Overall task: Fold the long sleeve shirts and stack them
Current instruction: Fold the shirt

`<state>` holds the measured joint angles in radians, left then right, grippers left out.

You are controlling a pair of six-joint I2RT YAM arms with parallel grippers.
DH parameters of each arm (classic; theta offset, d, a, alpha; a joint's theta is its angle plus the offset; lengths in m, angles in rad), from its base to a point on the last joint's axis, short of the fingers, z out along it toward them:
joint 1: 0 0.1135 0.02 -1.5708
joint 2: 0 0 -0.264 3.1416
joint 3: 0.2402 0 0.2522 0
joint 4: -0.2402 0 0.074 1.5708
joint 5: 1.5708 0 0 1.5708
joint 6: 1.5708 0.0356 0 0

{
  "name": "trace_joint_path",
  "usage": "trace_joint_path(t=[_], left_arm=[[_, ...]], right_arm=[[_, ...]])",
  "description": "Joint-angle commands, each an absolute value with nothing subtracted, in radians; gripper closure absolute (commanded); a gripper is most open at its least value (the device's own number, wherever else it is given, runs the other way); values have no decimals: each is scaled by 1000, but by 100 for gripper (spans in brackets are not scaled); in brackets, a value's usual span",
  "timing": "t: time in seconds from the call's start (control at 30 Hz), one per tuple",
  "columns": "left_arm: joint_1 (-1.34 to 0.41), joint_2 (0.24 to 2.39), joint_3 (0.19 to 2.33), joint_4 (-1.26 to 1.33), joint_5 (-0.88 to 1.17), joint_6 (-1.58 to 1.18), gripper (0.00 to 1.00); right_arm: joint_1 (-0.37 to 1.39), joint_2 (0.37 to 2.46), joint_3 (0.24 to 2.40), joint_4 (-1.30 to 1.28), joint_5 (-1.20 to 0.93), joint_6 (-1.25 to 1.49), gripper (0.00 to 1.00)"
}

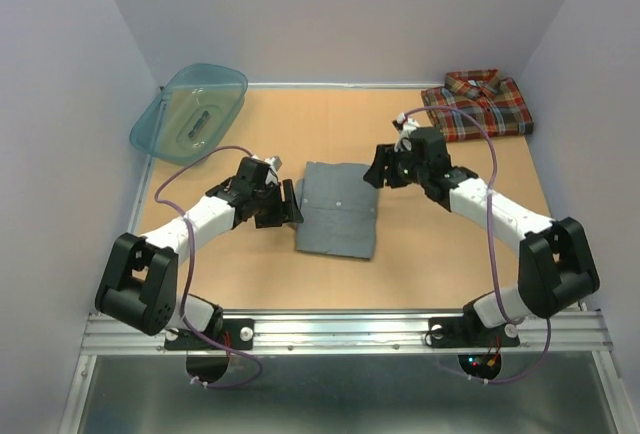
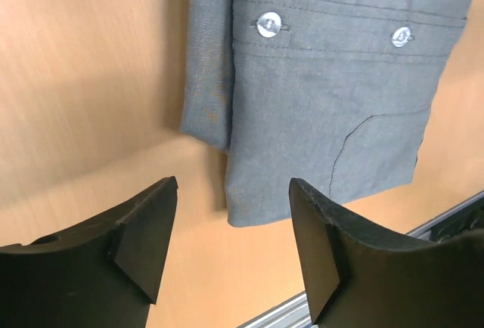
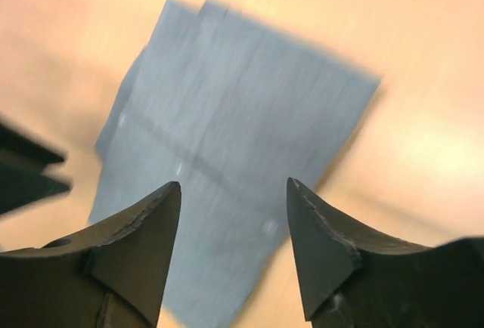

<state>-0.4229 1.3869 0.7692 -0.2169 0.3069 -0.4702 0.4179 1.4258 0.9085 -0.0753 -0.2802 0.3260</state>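
Right wrist view is pretty blurry: the grey shirt (image 3: pixel 227 162) is just a smear, its buttons (image 3: pixel 270 226) barely faint specks. Left wrist view chops that shirt off at the top edge. The pale patch (image 1: pixel 203 119) inside the teal basin (image 1: pixel 150 126) is too small to make out.

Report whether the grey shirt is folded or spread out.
Folded. The grey shirt lies as a compact rectangle, no sleeves showing; the left wrist view shows doubled layers at its edge.

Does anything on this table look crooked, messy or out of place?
The teal basin at the far left corner seems tipped up on edge, not flat. The folded grey shirt lies slightly askew, its layers uneven along one edge. The plaid shirt looks tidy.
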Motion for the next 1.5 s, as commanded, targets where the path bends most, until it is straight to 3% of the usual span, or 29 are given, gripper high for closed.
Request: trace_joint_path(t=[0.0,0.1,0.43,0.53,0.67,0.77,0.93,1.13,1.2,1.33,1.47], left_arm=[[-446,1347,804,-247,230,-512,27],[-468,1368,804,-247,219,-528,27],[-564,1528,865,-248,192,-541,43],[-565,1565,876,-265,150,-538,47],[-538,1660,917,-301,72,-519,62],[-506,1729,989,-327,16,-477,64],[-466,1847,1201,-403,-109,-387,63],[-419,2015,1460,-451,-254,-296,59],[-407,2042,1515,-437,-287,-262,53],[-391,2066,1661,-431,-316,-221,34],[-400,1967,1643,-384,-289,-233,19]], right_arm=[[403,1538,1101,-164,-95,161,41],[385,1655,1216,-170,-74,120,49],[353,1936,1390,-175,-150,71,49],[353,1963,1376,-178,-175,86,49],[353,1938,1296,-178,-212,112,54],[354,1882,1207,-178,-250,135,63],[383,1754,1017,-179,-268,227,67],[500,1586,845,-166,-224,484,66],[541,1531,799,-153,-213,555,65],[557,1455,785,-152,-184,607,50],[529,1373,821,-227,-52,569,34]])
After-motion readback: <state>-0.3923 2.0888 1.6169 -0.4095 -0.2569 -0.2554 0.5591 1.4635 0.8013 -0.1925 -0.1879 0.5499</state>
